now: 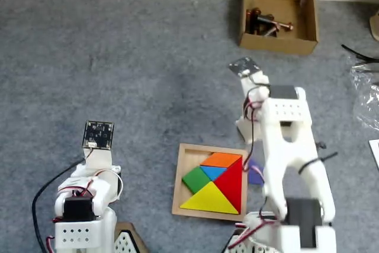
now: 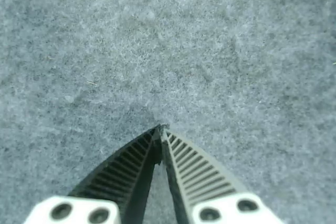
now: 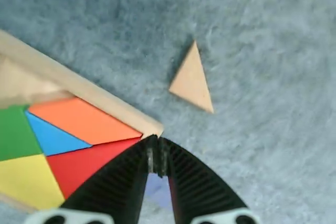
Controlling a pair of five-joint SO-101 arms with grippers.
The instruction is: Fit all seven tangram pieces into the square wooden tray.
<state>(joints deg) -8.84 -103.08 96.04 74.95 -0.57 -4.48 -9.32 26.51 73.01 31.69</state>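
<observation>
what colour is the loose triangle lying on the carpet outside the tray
Pale tan, like bare wood. The triangle shows best in the right wrist view.

High view looks down over the carpet point(image 1: 118, 57). Wrist views peer closely past their jaws; the right shares the tray point(image 3: 79, 85).

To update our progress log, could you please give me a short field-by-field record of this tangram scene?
tray: wooden tray, part bare
in tray: orange piece, blue piece, green piece, red piece, yellow piece
outside tray: purple piece beside the tray; tan triangle on the carpet off a tray corner
left gripper: shut, over bare carpet
right gripper: shut, by the tray corner
</observation>
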